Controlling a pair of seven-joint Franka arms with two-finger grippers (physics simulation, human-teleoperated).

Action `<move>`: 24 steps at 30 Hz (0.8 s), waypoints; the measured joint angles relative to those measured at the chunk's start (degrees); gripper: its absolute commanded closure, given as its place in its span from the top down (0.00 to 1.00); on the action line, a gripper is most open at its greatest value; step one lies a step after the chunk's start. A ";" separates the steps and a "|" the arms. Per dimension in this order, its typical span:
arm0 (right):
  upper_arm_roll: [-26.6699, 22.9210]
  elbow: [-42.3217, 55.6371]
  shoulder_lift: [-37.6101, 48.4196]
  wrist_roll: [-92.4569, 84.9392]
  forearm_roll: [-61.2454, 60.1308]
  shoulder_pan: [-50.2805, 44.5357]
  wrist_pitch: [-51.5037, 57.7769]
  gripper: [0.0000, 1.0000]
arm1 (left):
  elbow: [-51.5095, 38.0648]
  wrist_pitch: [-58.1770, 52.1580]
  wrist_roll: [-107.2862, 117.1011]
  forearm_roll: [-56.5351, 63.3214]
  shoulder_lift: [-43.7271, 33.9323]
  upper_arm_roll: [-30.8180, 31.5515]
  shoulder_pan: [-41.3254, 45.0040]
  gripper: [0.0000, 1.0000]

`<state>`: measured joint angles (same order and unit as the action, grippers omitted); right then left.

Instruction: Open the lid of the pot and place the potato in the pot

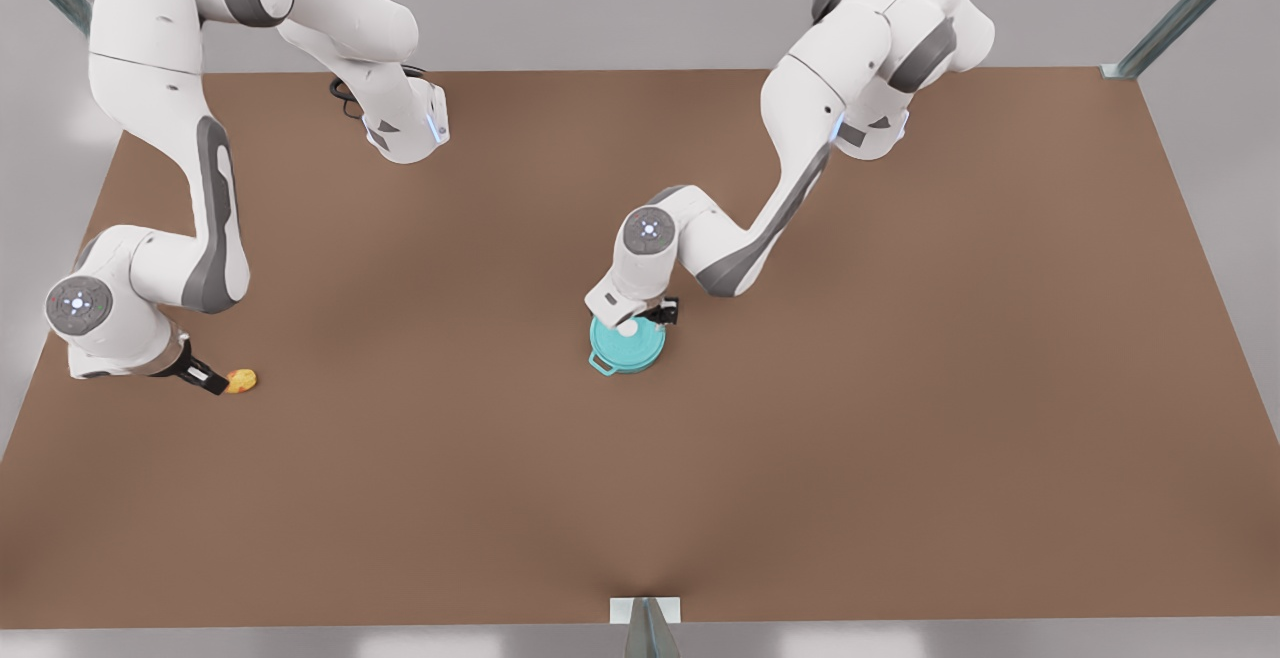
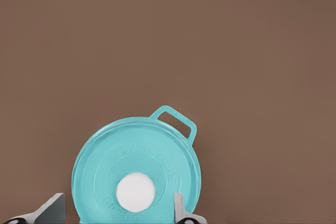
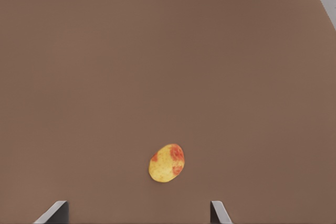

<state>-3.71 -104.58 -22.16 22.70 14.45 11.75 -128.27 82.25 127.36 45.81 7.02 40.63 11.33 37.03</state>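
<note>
A: Colours, quick. Pot lid (image 2: 137,174)?
B: Teal, plain, faint raised lettering in the same teal. White knob (image 2: 135,193) at its centre.
A: Pot (image 1: 603,363) under it?
B: Same teal, loop handle included.
A: Potato (image 3: 167,163)?
B: Yellow with orange-red blotches, far from the pot.
A: Table (image 1: 900,418) around the pot?
B: Flat brown, no pattern.
A: Arms?
B: White shells, grey joints. Left gripper (image 2: 118,211) over the lid, fingers grey. Right gripper (image 3: 139,212) by the potato, also grey.
</note>
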 measured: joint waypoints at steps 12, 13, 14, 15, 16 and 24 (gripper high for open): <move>-0.10 -7.68 -2.64 11.73 1.97 0.48 -15.10 1.00 | 2.91 7.16 12.35 4.94 2.68 -0.08 1.46 1.00; -0.20 -8.22 -2.66 12.49 2.00 0.80 -15.97 1.00 | 3.14 7.39 13.06 5.26 2.70 -0.09 1.51 1.00; -0.27 -8.51 -2.79 13.21 2.01 1.31 -16.73 1.00 | 3.30 7.59 13.73 5.50 2.76 -0.09 1.53 1.00; -0.30 -8.67 -3.14 13.89 2.02 1.77 -17.39 1.00 | 3.39 7.76 14.36 5.71 2.81 -0.09 1.54 1.00; -0.32 -8.76 -3.66 14.53 2.03 2.15 -17.93 1.00 | 3.43 7.90 14.96 5.87 2.87 -0.09 1.55 1.00; -0.34 -9.95 -7.17 18.53 2.46 3.34 -20.16 1.00 | 3.13 8.32 18.78 7.02 3.59 -0.09 1.62 0.39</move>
<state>-4.04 -114.53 -29.33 41.23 16.91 15.09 -148.43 85.38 135.69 64.59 14.04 44.22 11.24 38.66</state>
